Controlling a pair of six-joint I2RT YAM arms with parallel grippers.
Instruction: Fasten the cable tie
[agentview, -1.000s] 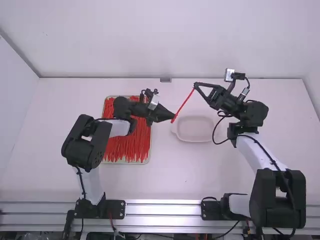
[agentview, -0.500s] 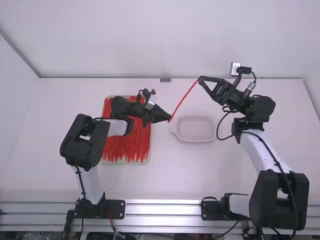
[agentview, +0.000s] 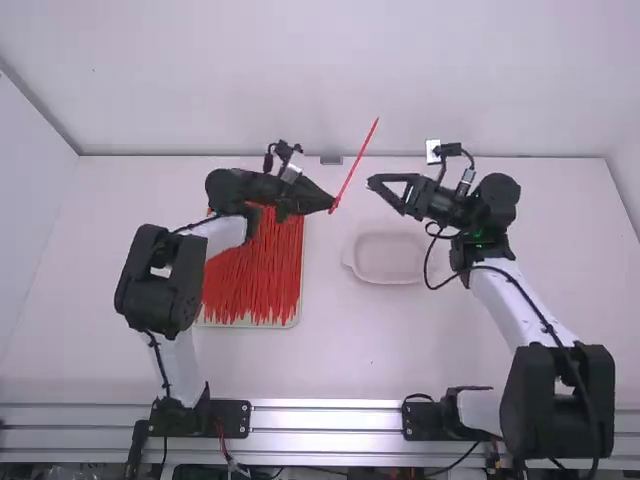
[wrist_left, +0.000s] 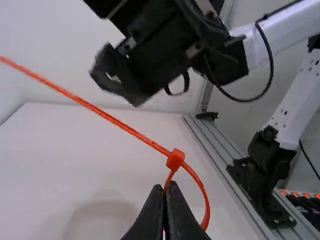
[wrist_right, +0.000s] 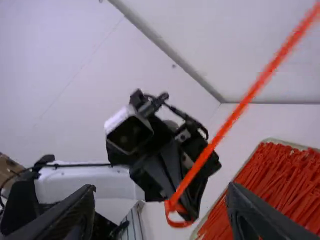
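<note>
Because the left tool (wrist_left: 164, 189) is clamped on the loop of the red cable tie (wrist_left: 174, 160) just below its head, the long tail juts free beyond its tips, near the right tool (agentview: 377, 189), which gapes open, probably to pull it tight.

At upper centre of the high view, a narrow gap separates the left gripper (agentview: 328, 207) from the right gripper (agentview: 376, 190), whose fingers (agentview: 390, 180) are spread. The red cable tie (agentview: 355, 162) slants up beside that gap. The white bowl (agentview: 388, 258) and the tray (agentview: 250, 324), seemingly well below, leave open desk (agentview: 400, 340) across the lower frame.
</note>
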